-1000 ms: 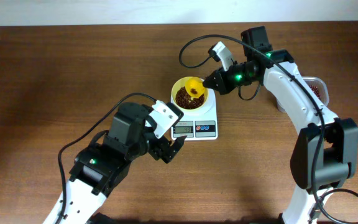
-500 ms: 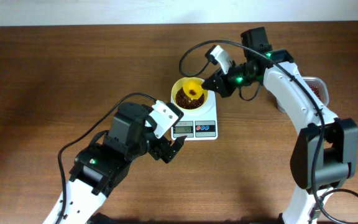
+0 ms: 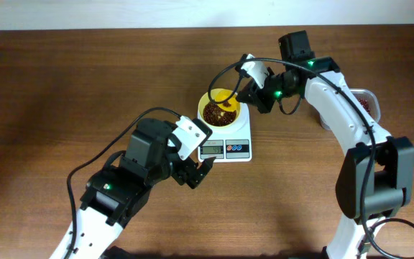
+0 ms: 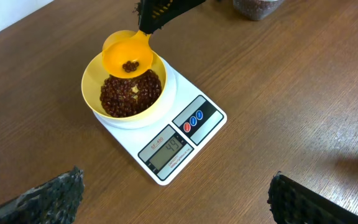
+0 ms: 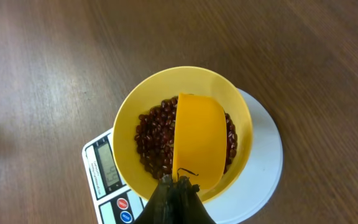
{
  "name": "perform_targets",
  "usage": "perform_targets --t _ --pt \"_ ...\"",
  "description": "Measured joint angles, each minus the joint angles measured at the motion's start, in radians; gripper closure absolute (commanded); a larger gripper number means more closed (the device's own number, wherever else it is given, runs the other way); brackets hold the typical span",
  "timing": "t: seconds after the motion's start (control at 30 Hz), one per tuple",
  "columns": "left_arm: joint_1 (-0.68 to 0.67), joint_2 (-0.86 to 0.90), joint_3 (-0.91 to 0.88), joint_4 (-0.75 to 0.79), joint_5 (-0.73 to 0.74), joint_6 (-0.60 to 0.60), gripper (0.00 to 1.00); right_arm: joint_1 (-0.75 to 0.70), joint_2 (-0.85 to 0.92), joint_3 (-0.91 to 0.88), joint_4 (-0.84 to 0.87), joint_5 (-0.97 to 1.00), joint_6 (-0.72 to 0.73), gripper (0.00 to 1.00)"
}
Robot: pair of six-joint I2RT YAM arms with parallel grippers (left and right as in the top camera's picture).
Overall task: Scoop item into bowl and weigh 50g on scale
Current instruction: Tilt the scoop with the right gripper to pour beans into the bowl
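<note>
The yellow bowl [image 3: 206, 101] sits on the white scale [image 3: 241, 132] and holds dark red-brown beans [image 3: 211, 113]. My right gripper [image 3: 247, 91] is shut on the handle of a yellow scoop [image 3: 223, 98] held over the bowl. In the left wrist view the scoop [image 4: 127, 55] holds a few beans above the bowl [image 4: 91, 78], and the scale's display [image 4: 169, 150] reads 49. The right wrist view shows the scoop [image 5: 199, 135] over the bowl [image 5: 126, 121] and its beans [image 5: 156, 134], with the gripper [image 5: 178, 185] at its handle. My left gripper [image 3: 201, 171] is open and empty, in front of the scale [image 4: 211, 98].
A clear tub [image 3: 366, 103] with more beans stands at the right, behind the right arm, and shows at the top of the left wrist view [image 4: 253, 6]. The wooden table [image 3: 63, 86] stretches around the scale.
The right gripper has turned and tilted the scoop a little over the bowl. The left arm has not moved.
</note>
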Motion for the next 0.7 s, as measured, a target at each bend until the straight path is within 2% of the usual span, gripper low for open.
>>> perform_targets --t 0.13,0.7 --pt "0.000 0.000 0.000 0.000 0.000 0.000 0.01 0.000 0.000 0.003 0.048 0.006 -0.059 0.96" --pt "0.000 0.000 0.000 0.000 0.000 0.000 0.01 0.003 -0.045 0.012 -0.029 0.006 -0.107 0.96"
